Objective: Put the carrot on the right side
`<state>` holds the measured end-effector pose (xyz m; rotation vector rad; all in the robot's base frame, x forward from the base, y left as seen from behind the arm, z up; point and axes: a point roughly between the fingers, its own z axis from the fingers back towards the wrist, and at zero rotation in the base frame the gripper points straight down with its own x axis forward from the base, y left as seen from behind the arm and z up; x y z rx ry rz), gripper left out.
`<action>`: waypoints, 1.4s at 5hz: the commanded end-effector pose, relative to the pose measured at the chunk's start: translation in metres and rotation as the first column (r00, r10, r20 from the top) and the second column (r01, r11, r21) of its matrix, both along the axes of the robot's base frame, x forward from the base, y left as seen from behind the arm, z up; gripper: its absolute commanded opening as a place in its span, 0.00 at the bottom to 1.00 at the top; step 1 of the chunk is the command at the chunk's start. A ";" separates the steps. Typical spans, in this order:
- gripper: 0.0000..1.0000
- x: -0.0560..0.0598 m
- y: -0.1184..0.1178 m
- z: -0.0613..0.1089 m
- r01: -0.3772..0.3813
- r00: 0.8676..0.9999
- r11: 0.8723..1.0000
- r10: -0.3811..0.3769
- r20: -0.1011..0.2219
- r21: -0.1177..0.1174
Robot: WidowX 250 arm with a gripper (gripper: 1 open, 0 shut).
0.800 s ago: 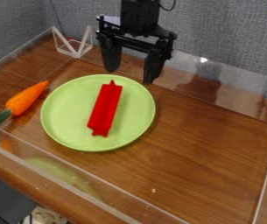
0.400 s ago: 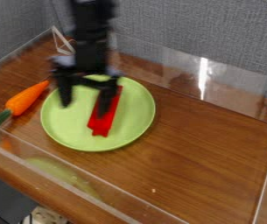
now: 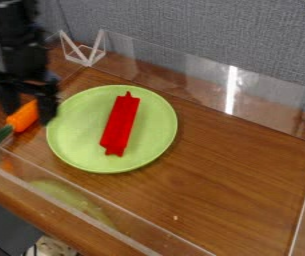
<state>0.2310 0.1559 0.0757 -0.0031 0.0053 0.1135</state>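
Note:
The small orange carrot (image 3: 23, 118) lies on the wooden table at the far left, its green stem end (image 3: 1, 132) pointing toward the front left. My black gripper (image 3: 27, 112) points down over it and is open, with one finger on each side of the carrot. The fingers (image 3: 47, 108) hide part of the carrot, and I cannot tell whether they touch it. Just to the right sits the round lime-green plate (image 3: 75, 142) with a red rectangular bar (image 3: 119, 122) lying on it.
Clear acrylic walls (image 3: 208, 78) ring the table, with a low front wall (image 3: 61, 200) near the camera. The walls' white end edges meet at the back left. Bare wooden tabletop (image 3: 235, 160) stretches to the right of the plate.
The gripper has swung from behind the plate across to the left and come down over the carrot, staying open. Carrot, plate and bar have not moved.

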 end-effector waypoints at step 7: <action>1.00 0.050 0.035 -0.009 -0.087 0.984 0.996 0.081 0.160 0.036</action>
